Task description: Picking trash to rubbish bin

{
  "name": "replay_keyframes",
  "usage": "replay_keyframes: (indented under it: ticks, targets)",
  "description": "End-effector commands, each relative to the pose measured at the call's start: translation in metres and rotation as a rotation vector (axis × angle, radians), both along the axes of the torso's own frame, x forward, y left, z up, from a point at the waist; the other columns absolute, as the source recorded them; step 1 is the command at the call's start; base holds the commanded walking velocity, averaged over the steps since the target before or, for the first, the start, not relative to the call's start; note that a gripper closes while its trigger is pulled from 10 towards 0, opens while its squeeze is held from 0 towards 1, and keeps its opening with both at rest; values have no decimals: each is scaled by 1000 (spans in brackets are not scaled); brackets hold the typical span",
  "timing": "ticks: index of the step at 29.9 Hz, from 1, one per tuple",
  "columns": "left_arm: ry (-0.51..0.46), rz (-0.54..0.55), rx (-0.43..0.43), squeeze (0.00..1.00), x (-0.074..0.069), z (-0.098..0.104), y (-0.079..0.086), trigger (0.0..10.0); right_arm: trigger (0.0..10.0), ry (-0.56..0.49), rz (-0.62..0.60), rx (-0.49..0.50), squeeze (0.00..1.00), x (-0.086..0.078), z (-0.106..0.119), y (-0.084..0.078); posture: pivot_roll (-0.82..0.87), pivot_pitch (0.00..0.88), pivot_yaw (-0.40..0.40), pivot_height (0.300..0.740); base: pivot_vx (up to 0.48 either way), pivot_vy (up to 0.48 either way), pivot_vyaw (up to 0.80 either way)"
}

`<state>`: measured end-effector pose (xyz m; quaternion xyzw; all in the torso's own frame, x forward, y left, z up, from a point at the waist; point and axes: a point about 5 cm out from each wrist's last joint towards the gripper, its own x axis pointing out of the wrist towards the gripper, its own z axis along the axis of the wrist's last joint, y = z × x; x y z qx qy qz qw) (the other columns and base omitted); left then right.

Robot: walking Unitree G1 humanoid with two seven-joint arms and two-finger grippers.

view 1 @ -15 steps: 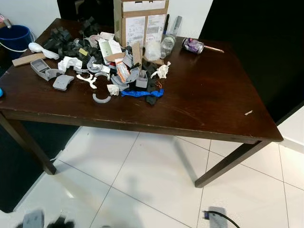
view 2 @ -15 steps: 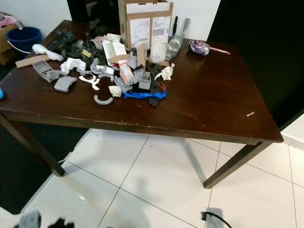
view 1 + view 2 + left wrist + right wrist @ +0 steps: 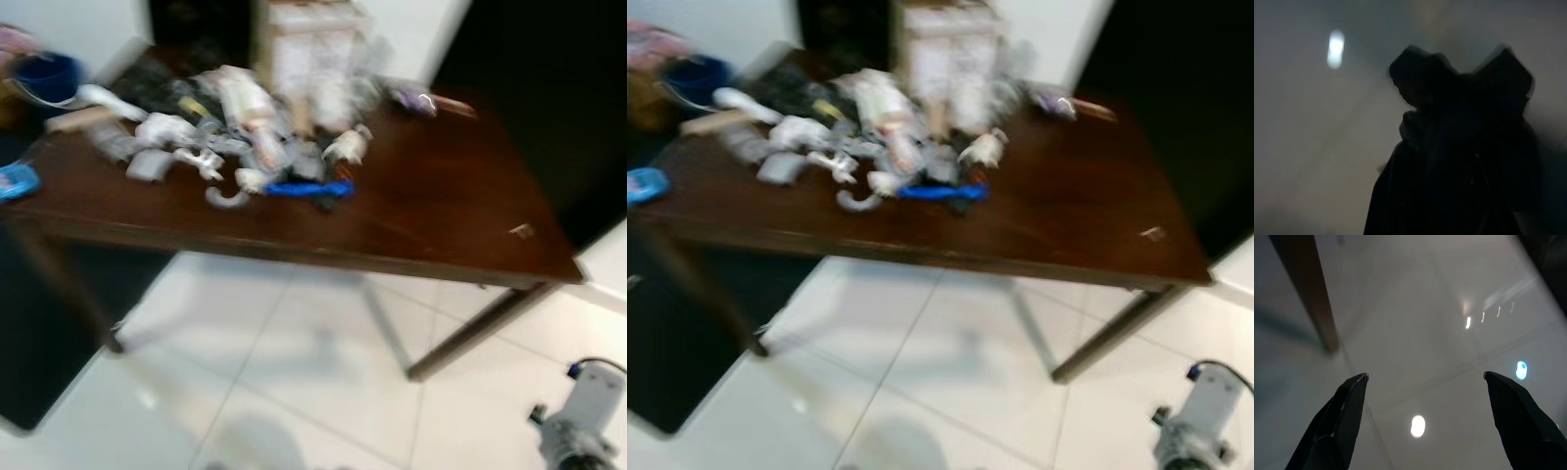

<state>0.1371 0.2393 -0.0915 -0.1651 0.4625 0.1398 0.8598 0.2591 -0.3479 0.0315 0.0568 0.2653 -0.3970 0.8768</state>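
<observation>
A pile of trash covers the far left half of the dark wooden table: grey plastic pieces, crumpled white paper, a blue strip and a can. The picture is blurred. My right arm hangs low at the right, beside the table. In the right wrist view my right gripper is open over white floor tiles, with nothing between its fingers and a table leg nearby. My left gripper is a dark silhouette in the left wrist view.
A cardboard box stands at the table's back edge behind the pile. A blue bucket sits on the floor beyond the table's far left corner. A small pale scrap lies near the table's right edge. White tiles stretch under and before the table.
The whole picture has shifted and blurred, so the camera is moving. My right arm now shows higher at the lower right. Things on the table keep their places.
</observation>
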Motion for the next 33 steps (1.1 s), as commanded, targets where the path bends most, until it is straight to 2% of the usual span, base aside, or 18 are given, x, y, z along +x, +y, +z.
replay_keyframes:
  ticks: [1, 2, 3, 4, 5, 6, 8, 10, 11, 13, 15, 19, 23, 33]
  targets:
    - [60, 15, -52, 0, -20, -9, -9, 10000, 10000, 80, 23, -28, 0, -2, 1, -3, 191, 62, -89, 740, 0, 0, 0]
    - [44, 5, -47, 0, -16, -7, -7, 10000, 10000, 162, 84, -16, 0, -4, -7, 3, 179, 110, -87, 740, 0, 0, 0]
    - [35, -6, -42, 0, -13, -6, -5, 10000, 10000, 211, 129, -4, 0, -7, -13, 7, 181, 112, -90, 740, 0, 0, 0]
    - [42, -32, -30, 0, -12, -6, -5, 10000, 10000, 285, 223, -8, 0, -12, -24, 15, 189, 98, -99, 740, 0, 0, 0]
    - [42, -32, -30, 0, -12, -6, -5, 10000, 10000, 285, 223, -8, 0, -12, -24, 15, 189, 98, -99, 740, 0, 0, 0]
    - [46, -51, -20, 0, -13, -5, -4, 10000, 10000, 362, 312, 4, 0, -22, -39, 26, 199, 89, -101, 740, 0, 0, 0]
    - [41, -29, -25, 0, -16, -6, -2, 10000, 10000, 472, 398, 23, 0, -46, -63, 38, 203, 93, -95, 740, 0, 0, 0]
    - [74, -39, -19, 0, -25, -9, -5, 10000, 10000, 537, 351, 61, 0, -74, -82, 44, 213, 95, -100, 740, 0, 0, 0]
    - [74, -39, -19, 0, -25, -9, -5, 10000, 10000, 537, 351, 61, 0, -74, -82, 44, 213, 95, -100, 740, 0, 0, 0]
    - [109, -62, -21, 0, -35, -13, -10, 10000, 10000, 548, 279, 109, 0, -91, -93, 49, 212, 93, -98, 740, 0, 0, 0]
    - [109, -48, -42, 0, -39, -15, -15, 10000, 10000, 563, 261, 105, 0, -100, -97, 50, 197, 104, -88, 740, 0, 0, 0]
    - [112, -66, -52, 0, -40, -16, -20, 10000, 10000, 575, 310, 101, 0, -101, -99, 53, 197, 103, -87, 740, 0, 0, 0]
    - [96, -69, -50, 0, -34, -16, -22, 10000, 10000, 602, 468, 116, 0, -102, -106, 68, 195, 103, -98, 740, 0, 0, 0]
    - [74, -81, -25, 0, -24, -12, -17, 10000, 10000, 579, 496, 135, 0, -99, -110, 82, 191, 107, -96, 740, 0, 0, 0]
